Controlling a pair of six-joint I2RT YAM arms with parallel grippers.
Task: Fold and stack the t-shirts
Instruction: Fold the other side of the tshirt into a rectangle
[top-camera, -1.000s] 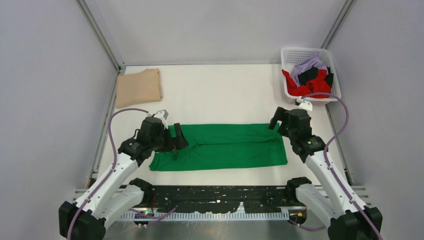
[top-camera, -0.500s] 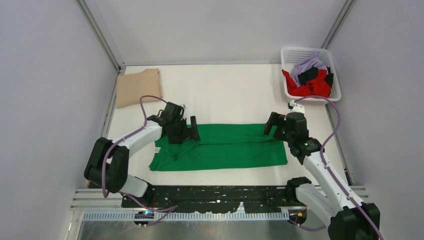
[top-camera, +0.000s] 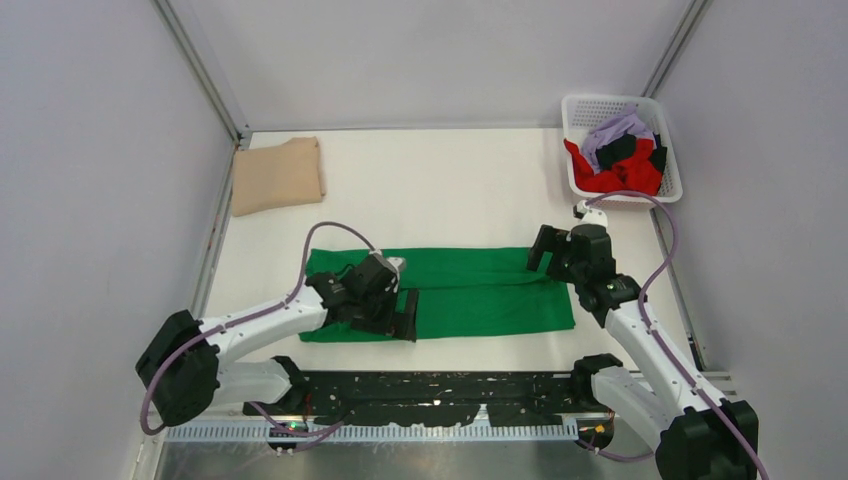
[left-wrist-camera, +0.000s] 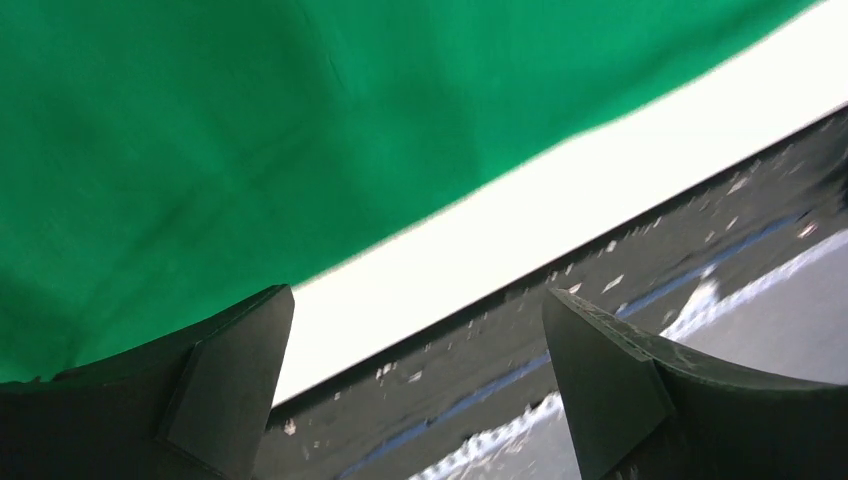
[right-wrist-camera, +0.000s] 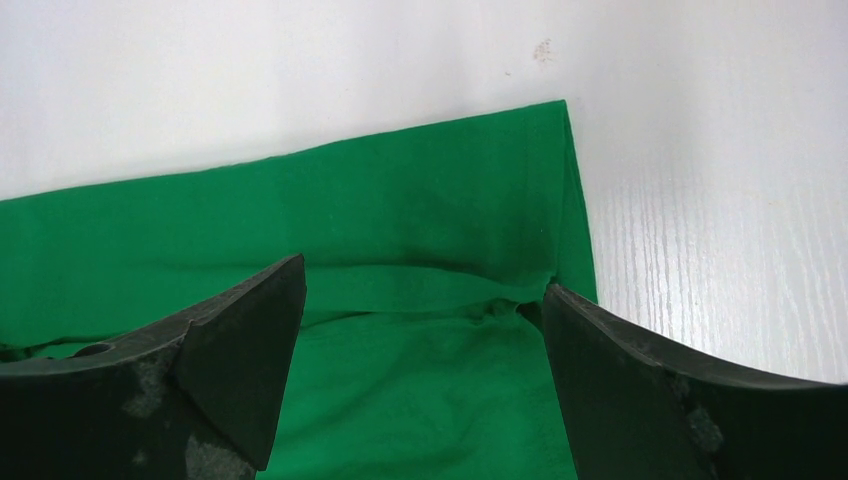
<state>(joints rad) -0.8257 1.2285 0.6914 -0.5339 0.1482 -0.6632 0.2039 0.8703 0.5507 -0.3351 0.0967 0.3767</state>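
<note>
Spread t-shirt (top-camera: 480, 295) lay across table (top-camera: 440, 190) near middle. Folded t-shirt (top-camera: 277, 175) far left. Basket (top-camera: 580, 105) far right, crumpled t-shirts (top-camera: 620, 160) in it. Left gripper (top-camera: 408, 315) over spread t-shirt's near-left part, right gripper (top-camera: 548, 258) over its right end.

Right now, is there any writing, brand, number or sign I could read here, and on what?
None can be read.
The green t-shirt, the tan t-shirt and the white basket show no print.
A white tag on the left arm's wrist is too small to tell.
</note>
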